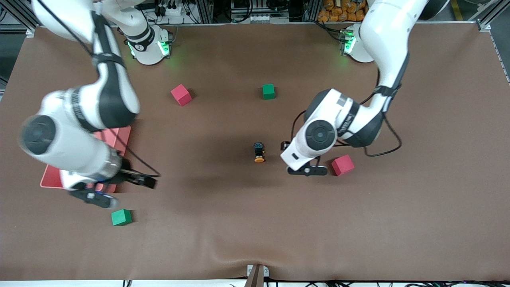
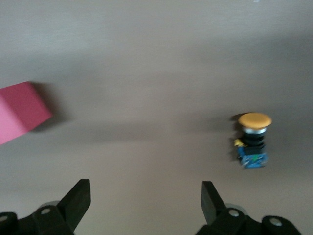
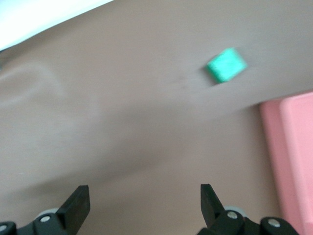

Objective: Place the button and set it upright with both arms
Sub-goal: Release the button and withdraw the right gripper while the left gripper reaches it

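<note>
The button (image 1: 259, 152) lies on its side on the brown mat near the table's middle, orange cap toward the front camera, black body and bluish base away from it. It also shows in the left wrist view (image 2: 253, 142). My left gripper (image 2: 144, 200) is open and empty. It hangs over bare mat between the button and a red cube (image 1: 342, 165), under the left arm's wrist (image 1: 308, 149). My right gripper (image 3: 144, 203) is open and empty. It is over the mat at the red tray's (image 1: 119, 137) front corner, under the right arm's wrist (image 1: 93, 181).
A green cube (image 1: 121, 217) lies just nearer the front camera than the right gripper and shows in the right wrist view (image 3: 226, 64). A second red cube (image 1: 181, 95) and a second green cube (image 1: 268, 91) lie nearer the robot bases. The red cube by the left gripper shows in the left wrist view (image 2: 19, 117).
</note>
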`<state>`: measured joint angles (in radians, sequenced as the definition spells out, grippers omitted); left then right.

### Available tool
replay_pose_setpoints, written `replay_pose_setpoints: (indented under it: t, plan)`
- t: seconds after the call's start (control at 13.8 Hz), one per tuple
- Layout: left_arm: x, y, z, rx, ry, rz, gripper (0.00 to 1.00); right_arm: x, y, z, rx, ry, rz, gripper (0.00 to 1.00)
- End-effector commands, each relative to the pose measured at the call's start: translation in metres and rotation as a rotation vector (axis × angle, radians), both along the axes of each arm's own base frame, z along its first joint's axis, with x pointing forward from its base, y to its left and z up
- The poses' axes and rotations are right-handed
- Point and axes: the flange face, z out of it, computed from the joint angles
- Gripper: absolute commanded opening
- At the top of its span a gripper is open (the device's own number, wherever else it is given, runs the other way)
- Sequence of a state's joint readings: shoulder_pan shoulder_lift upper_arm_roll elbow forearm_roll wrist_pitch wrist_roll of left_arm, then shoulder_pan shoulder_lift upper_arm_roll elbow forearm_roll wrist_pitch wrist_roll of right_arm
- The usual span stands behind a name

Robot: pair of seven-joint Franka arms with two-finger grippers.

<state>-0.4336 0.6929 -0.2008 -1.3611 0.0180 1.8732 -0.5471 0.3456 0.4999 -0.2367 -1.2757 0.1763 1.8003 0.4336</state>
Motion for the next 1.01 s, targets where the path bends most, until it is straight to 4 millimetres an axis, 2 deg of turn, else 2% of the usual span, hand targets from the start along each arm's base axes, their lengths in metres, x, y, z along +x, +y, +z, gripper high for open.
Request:
replay_pose_setpoints:
  t: [0.0,0.14,0.22,0.36,0.43,0.51,0.58,0.72,0.8,0.94]
  plan:
    - [-0.005,-0.042,-0.015,-0.033,-0.064,-0.029,1.00,-0.014,-0.050,0.031,0.022,0.022,0.017,1.00]
    - [-0.008,-0.059,-0.025,-0.045,-0.069,-0.019,1.00,-0.021,-0.080,0.049,0.051,0.017,0.118,1.00]
    - [-0.016,-0.070,-0.028,-0.042,-0.065,-0.013,1.00,-0.023,-0.097,0.059,0.065,0.000,0.129,1.00]
    - [-0.028,-0.083,-0.040,-0.033,-0.050,-0.002,1.00,-0.037,-0.113,0.079,0.059,0.025,0.115,1.00]
    - [-0.037,-0.099,-0.051,-0.037,-0.049,-0.018,1.00,-0.046,-0.114,0.095,0.058,0.047,0.109,1.00]
    - [-0.048,-0.119,-0.056,-0.041,-0.052,-0.021,1.00,-0.061,-0.118,0.123,0.055,0.043,0.099,1.00]
    - [-0.054,-0.125,-0.061,-0.035,-0.046,-0.013,1.00,-0.078,-0.127,0.150,0.049,0.019,0.082,1.00]
    - [-0.055,-0.125,-0.068,-0.028,-0.037,-0.013,1.00,-0.108,-0.129,0.165,0.043,0.048,0.078,1.00]
    - [-0.058,-0.125,-0.081,-0.018,-0.020,-0.017,1.00,-0.126,-0.130,0.169,0.020,0.044,0.077,1.00]
    - [-0.055,-0.124,-0.091,-0.018,-0.012,-0.013,1.00,-0.157,-0.129,0.181,0.000,0.002,0.075,1.00]
